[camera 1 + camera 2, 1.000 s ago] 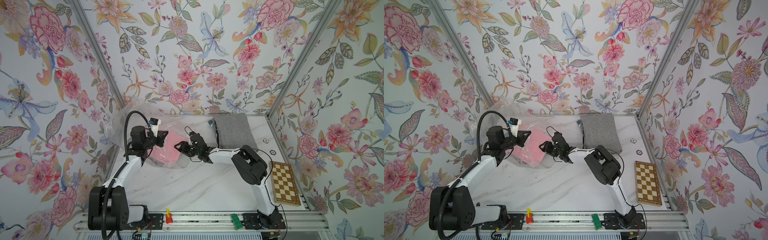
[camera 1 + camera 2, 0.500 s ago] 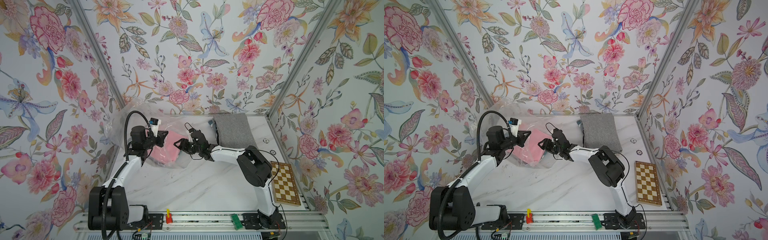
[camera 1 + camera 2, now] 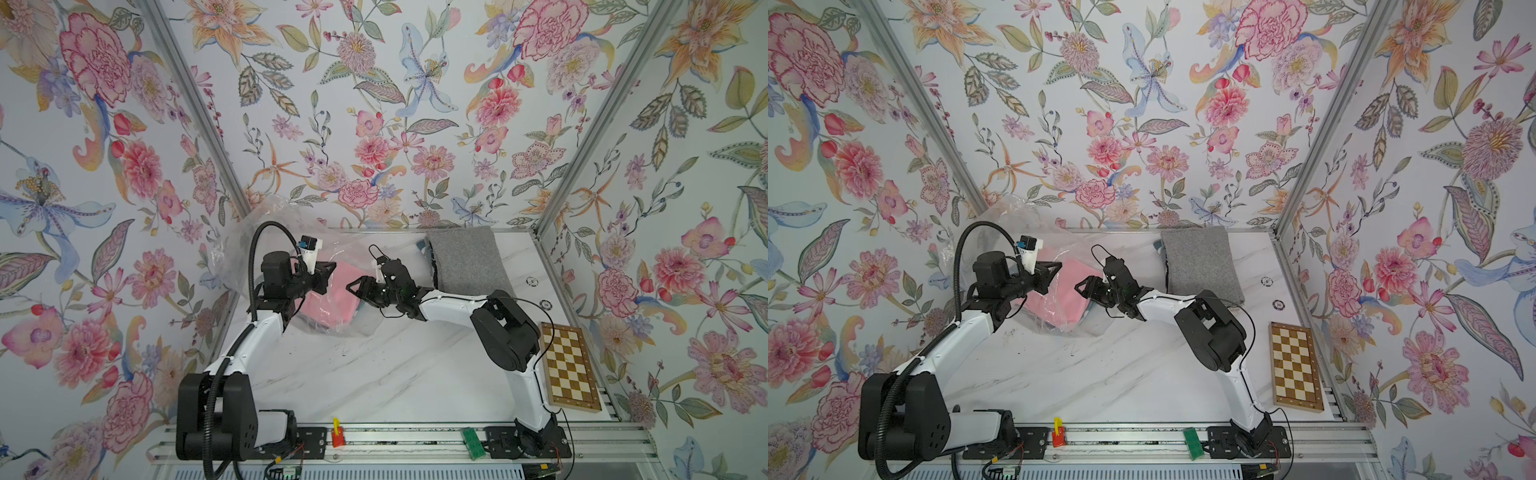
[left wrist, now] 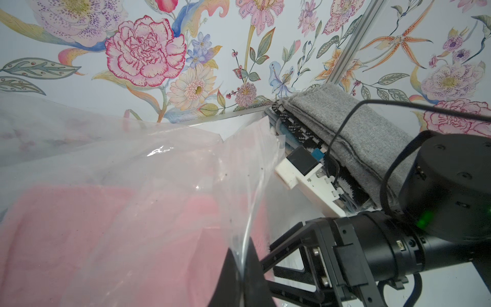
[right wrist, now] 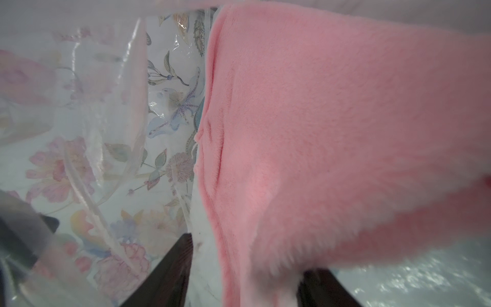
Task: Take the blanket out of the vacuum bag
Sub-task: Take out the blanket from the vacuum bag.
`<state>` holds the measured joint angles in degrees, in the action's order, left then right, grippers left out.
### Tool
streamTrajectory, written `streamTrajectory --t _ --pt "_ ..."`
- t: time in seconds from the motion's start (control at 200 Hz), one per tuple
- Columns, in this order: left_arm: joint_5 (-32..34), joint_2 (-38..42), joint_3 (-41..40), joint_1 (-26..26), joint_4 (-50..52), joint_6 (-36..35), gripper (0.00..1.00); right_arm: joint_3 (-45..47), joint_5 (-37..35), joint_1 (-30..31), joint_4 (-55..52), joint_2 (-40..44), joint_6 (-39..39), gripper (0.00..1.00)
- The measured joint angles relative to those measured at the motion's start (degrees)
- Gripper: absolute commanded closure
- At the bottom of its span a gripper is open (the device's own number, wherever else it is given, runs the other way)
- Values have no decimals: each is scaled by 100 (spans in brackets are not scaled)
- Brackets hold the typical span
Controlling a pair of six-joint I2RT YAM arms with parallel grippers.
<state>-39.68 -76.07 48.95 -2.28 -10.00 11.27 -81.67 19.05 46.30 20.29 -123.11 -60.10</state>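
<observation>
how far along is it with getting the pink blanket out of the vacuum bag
Done: the left gripper is shut on the vacuum bag film, holding its mouth up and open.

In hand: the right gripper is at the mouth, its open jaws either side of the pink blanket edge. Whether they press it cannot be told.

Left: nearly all of the blanket lies under the plastic in both top views, so the pull-out remains.

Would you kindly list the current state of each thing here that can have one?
vacuum bag: mouth open, film lifted.
pink blanket: folded, mostly inside the bag.
left gripper: shut on the bag film.
right gripper: jaws apart around the pink blanket's edge, inside the bag mouth.
grey blanket: folded, on top of a stack outside the bag.
chessboard: lying flat, no pieces on it.
</observation>
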Motion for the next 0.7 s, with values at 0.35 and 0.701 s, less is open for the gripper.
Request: streamTrajectory --t 0.35,0.701 --pt "4 0 0 0 20 -20 96 109 11 0 140 -149 -105 39" --pt "4 0 2 0 20 -22 95 -533 116 0 -72 -634 -114 53"
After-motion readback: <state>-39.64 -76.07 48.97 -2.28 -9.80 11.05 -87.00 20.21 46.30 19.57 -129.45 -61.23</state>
